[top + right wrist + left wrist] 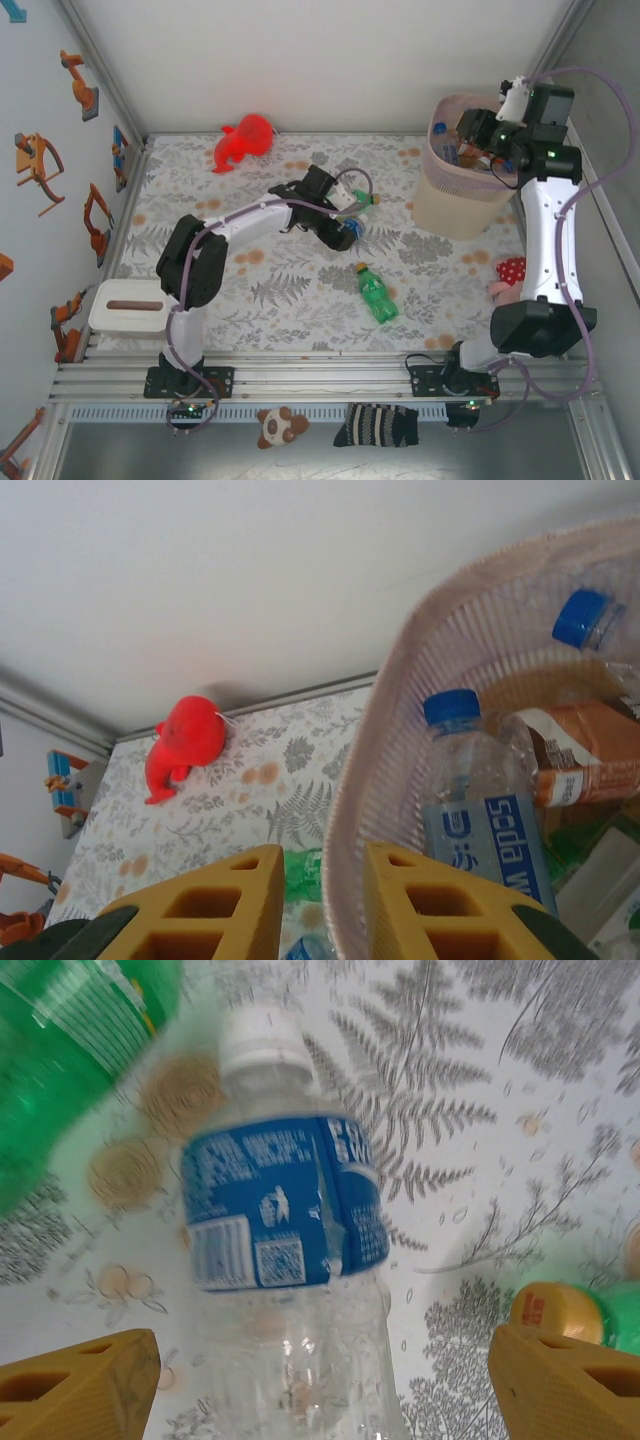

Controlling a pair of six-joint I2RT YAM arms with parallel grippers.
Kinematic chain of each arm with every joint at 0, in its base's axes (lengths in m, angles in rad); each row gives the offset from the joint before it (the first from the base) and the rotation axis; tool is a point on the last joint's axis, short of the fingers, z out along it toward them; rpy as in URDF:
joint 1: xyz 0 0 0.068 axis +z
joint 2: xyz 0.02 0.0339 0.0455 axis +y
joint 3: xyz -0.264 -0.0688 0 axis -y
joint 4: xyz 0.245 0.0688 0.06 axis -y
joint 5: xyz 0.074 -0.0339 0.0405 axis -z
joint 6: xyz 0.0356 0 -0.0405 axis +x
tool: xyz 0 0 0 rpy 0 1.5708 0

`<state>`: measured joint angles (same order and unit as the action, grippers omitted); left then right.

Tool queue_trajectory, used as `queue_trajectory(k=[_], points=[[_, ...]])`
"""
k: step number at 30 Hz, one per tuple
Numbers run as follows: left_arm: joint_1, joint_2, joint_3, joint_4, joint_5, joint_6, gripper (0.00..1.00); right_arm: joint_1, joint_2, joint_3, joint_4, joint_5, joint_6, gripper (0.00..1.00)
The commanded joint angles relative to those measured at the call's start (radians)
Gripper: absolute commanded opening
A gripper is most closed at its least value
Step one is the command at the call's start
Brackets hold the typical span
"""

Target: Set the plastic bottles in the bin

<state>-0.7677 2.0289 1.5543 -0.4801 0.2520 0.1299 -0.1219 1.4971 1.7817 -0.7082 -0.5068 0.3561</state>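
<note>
From where I stand, the pick-up step is in hand: the left tool [322, 1350] hangs over the middle of the fern-patterned desk [300, 290] with its yellow fingers [80, 1385] spread wide, released, on either side of a clear plastic bottle with a white cap and blue label [285, 1220]. That bottle lies flat on the desk, and the fingers are not touching it. A yellow-capped green plastic bottle [590, 1315] lies just beside it on one side, and a second green plastic bottle [70, 1030] lies near it on the other. I'd judge the next move calls for lowering a little, clenching across the clear body below the label, then carrying it to the far right corner. There stands the tall beige-pink mesh bin [460, 170]. The right tool [322, 855] hovers at the bin's rim, partly open and holding nothing. The bin already holds several bottles: a clear blue-capped soda bottle [480, 810], another blue-capped bottle [585, 620] and a brown-labelled bottle [590, 750], with something green beneath that I cannot make out. A red plush toy [245, 140] at the far edge is no part of this.
</note>
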Motion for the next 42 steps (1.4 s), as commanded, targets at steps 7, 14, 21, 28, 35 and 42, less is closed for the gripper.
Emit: queue_trajectory(k=[7,14,21,28,35,42], points=[[-0.029,0.092,0.043,-0.13,-0.088,0.011,0.83,0.001,-0.064,-0.043,-0.015,0.009,-0.016,0.27],[-0.03,0.115,0.048,-0.133,-0.094,0.011,0.75,0.001,-0.072,-0.048,-0.014,0.006,-0.016,0.27],[-0.031,0.105,0.046,-0.14,-0.103,0.013,0.64,0.001,-0.09,-0.047,-0.012,0.01,-0.014,0.27],[-0.03,0.045,0.035,-0.138,-0.107,0.006,0.61,0.0,-0.122,-0.071,0.016,-0.02,0.016,0.27],[-0.029,-0.059,0.015,-0.091,-0.068,-0.011,0.6,0.003,-0.182,-0.15,0.107,-0.096,0.071,0.27],[-0.018,-0.21,-0.046,0.054,0.08,-0.037,0.6,0.027,-0.243,-0.243,0.25,-0.187,0.135,0.34]])
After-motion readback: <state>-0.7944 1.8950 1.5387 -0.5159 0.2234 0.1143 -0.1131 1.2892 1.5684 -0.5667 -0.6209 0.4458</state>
